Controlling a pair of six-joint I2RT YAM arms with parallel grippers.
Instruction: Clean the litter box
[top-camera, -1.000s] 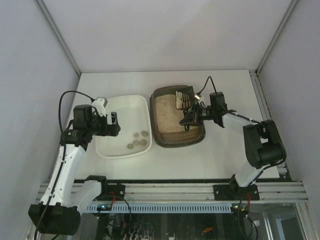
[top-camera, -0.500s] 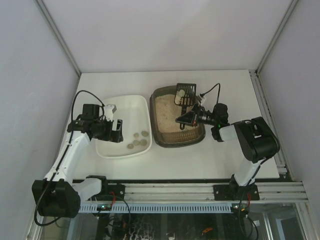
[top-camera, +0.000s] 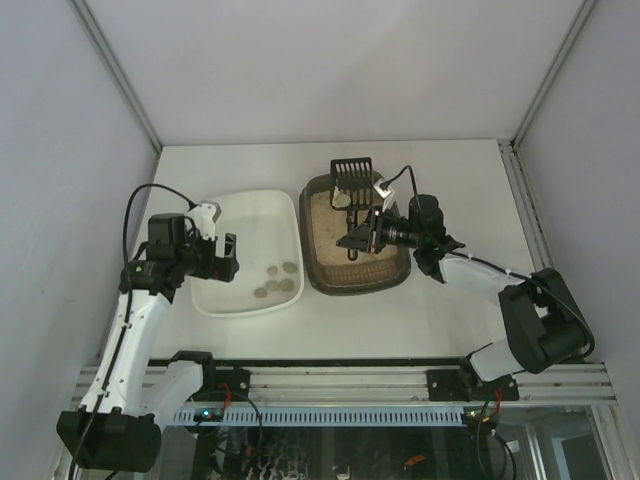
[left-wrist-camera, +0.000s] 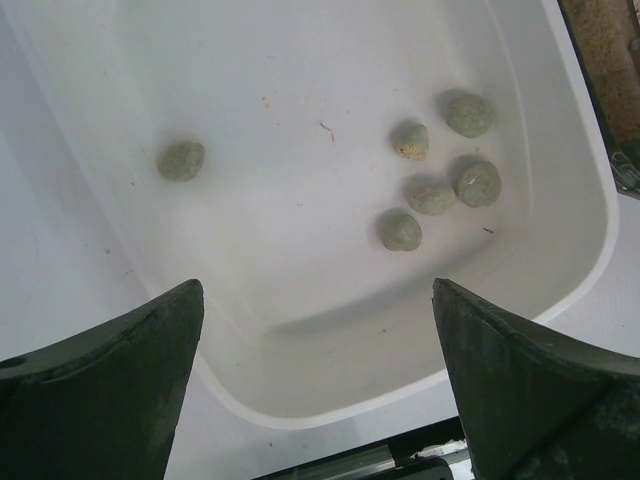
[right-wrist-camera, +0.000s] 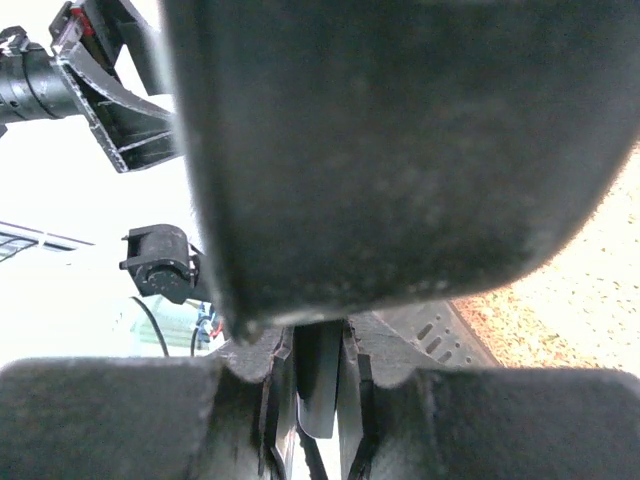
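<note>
Top external: left end effector wide; right one grips scoop over litter box.

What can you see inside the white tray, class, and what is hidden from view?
The white tray holds six small grey-green clumps: five grouped together, one apart. The fingers of the left gripper hide parts of its near edge.

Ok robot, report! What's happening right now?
Left gripper open above white tray. Right gripper shut on scoop, over litter box. Nothing blocking.
</note>
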